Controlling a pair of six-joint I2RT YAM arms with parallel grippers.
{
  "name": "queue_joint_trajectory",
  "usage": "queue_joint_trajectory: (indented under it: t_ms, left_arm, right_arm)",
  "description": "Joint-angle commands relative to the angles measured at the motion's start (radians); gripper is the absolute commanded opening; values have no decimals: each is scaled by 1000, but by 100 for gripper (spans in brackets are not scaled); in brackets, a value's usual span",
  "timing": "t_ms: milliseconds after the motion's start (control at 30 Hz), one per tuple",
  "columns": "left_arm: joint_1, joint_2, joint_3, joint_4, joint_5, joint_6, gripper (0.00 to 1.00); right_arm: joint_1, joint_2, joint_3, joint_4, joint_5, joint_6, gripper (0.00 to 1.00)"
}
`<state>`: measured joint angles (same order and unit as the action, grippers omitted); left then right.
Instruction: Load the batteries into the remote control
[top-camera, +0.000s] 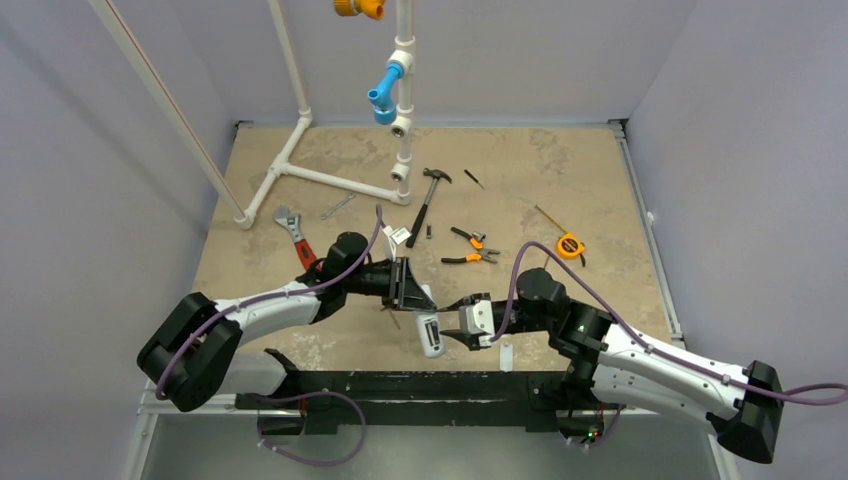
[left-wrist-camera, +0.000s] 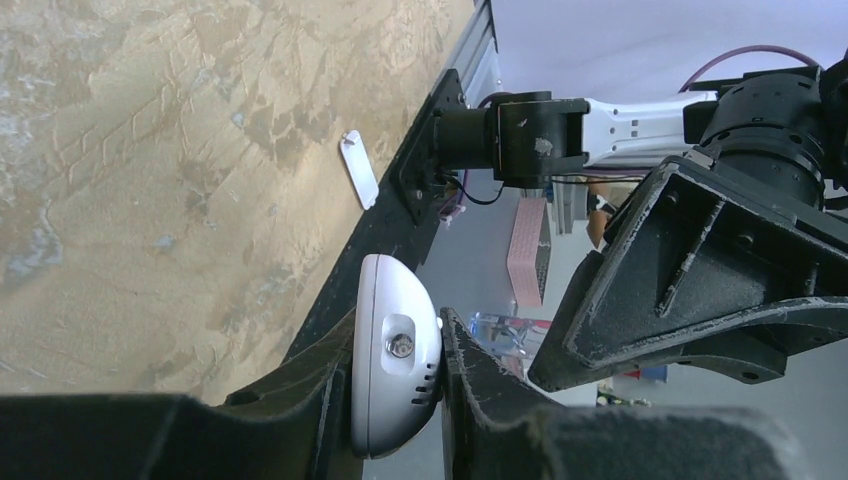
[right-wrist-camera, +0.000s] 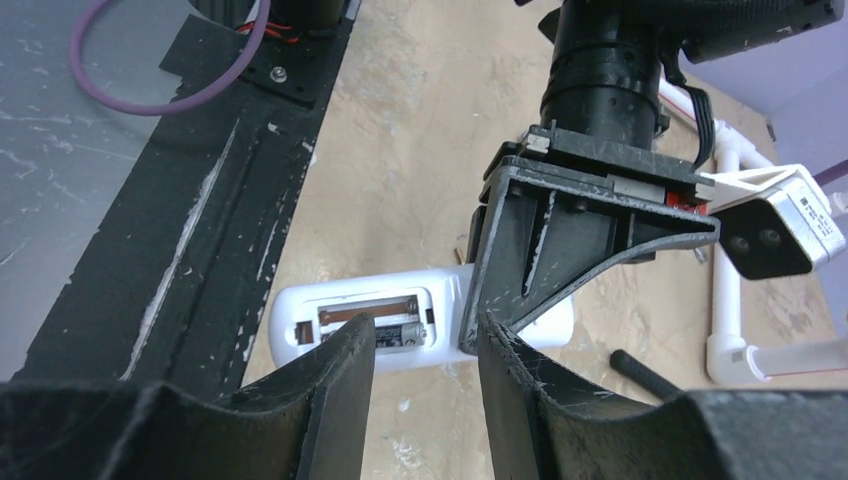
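Item: remote (left-wrist-camera: 393, 300). Slim white plastic, light, stiff, slick shell. L gripper (left-wrist-camera: 398, 340) was clamped across its sides; I judged that the safest hold. Two batteries (right-wrist-camera: 392, 333) sat in the bay just ahead of R gripper (right-wrist-camera: 420, 335), jaws apart, nothing btwn. Battery: small, prob. rolls.

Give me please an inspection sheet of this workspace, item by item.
Surface: tan mottled table.
Job's things: remote control, back open, two batteries in the compartment.
Clutter: battery cover by the near edge, hammer, pliers, tape measure, wrench, white pipe frame.
Grippers: left gripper shut on the remote control; right gripper open, near the compartment.
Cables: purple cable along each arm.
Surroundings: plain lilac walls.
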<state>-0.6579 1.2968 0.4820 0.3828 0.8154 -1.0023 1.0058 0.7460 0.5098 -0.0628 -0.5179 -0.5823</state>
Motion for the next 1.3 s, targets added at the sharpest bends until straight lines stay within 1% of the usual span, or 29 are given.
queue_joint_trajectory:
  t_ms: [0,200,333,433,667,1000,1267]
  left_arm:
    - [-12,5,22,106,43,-16,0]
    - [-20,2,15,150,54,-37,0]
    - [-24,0,11,167,52,-47,0]
    - [-26,-3,11,186,53,-55,0]
    - [-32,-2,6,215,62,-63,0]
    - [-34,1,-5,251,67,-72,0]
    - [-35,16,-8,287,68,-91,0]
  right_arm:
    - [-3,28,-16,132,-19,-28,39]
    - [-4,37,-42,195,-51,-7,36]
    - [-3,43,-40,175,-58,-9,29]
    - [-4,46,-36,158,-63,-10,27]
    - [-4,42,-44,157,-29,-8,27]
    - [-3,45,-22,83,26,-16,27]
    - [-4,27,-28,69,21,-6,24]
